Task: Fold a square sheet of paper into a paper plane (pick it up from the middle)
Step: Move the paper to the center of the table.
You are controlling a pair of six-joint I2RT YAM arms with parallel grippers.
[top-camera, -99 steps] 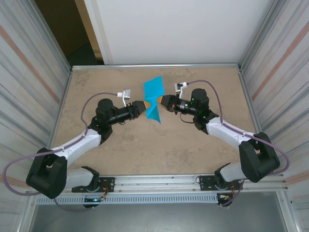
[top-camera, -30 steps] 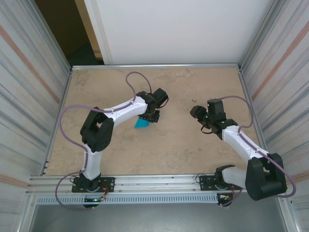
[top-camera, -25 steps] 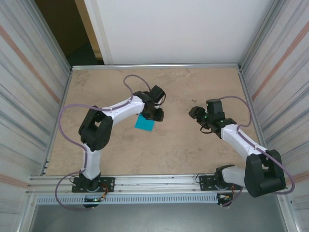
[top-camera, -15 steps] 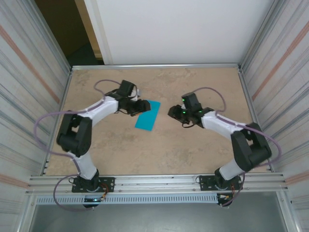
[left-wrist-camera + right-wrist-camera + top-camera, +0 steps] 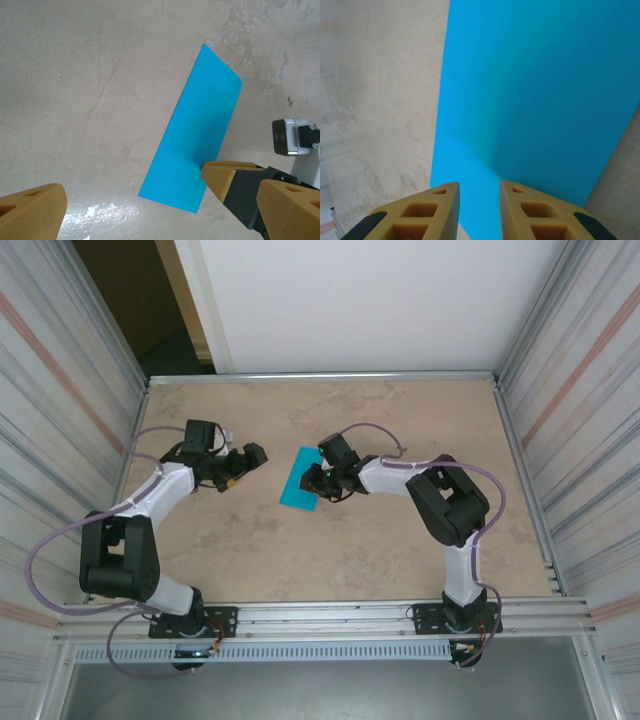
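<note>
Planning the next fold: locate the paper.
From above, the folded sheet of paper lies flat mid-table, right pincer at its right edge, left pincer apart to its left.

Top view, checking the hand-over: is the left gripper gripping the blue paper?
No: the left gripper is open and apart from the folded blue paper, with bare table between them.

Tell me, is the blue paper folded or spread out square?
Folded: the paper lies flat on the table as a narrow rectangle, not a square.
</note>
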